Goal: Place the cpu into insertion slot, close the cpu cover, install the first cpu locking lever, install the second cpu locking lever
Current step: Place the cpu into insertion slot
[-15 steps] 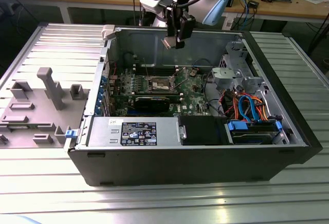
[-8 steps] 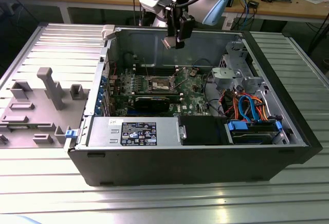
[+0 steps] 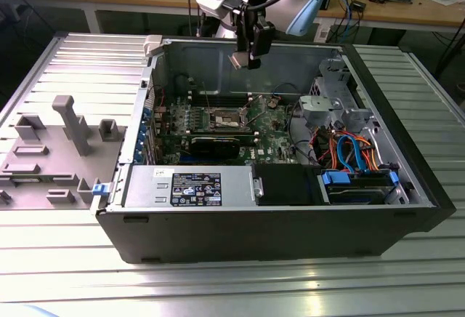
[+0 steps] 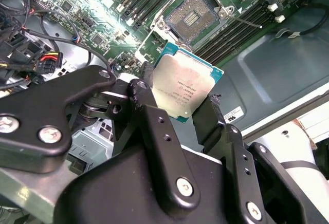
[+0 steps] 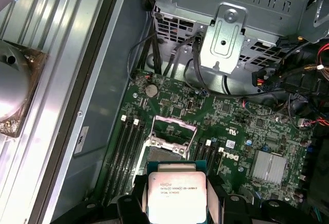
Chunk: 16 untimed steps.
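cpu (image 5: pixel 176 192) in hand (image 5: pixel 176 203), near insertion slot (image 5: pixel 165 155)

Top of the cpu (image 4: pixel 187 93): dull silver-grey metal, faintly brushed, with a teal-green edge. The pincer (image 4: pixel 177 95): matt black links, probably painted metal, with shiny screw heads. The insertion slot (image 4: pixel 193 19): bright metal rim, pale contact field. The cpu cover (image 5: pixel 177 121): thin shiny sheet metal. Motherboard (image 5: pixel 241 124): green, slightly glossy. Case (image 3: pixel 218 62): matt grey sheet metal. Desk (image 3: pixel 218 288): ribbed satin aluminium.
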Available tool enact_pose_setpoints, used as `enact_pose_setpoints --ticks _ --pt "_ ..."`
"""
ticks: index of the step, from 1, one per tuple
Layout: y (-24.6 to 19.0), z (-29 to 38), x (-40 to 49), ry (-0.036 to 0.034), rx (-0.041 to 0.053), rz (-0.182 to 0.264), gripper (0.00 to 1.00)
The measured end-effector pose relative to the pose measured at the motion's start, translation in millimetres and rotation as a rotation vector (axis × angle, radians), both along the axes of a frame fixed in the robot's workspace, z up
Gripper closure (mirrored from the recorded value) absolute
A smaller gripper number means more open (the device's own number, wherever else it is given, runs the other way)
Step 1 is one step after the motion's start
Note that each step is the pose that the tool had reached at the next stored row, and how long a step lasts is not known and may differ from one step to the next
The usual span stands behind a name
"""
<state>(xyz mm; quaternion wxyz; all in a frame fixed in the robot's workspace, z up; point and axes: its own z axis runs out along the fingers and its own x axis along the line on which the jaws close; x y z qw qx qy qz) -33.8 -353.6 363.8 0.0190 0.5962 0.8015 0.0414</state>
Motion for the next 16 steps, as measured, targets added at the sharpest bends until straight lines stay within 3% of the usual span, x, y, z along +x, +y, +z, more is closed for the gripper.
enact_pose_setpoints --ticks 16 --pt "0.0 0.0 0.0 0.0000 0.0000 -0.012 0.45"
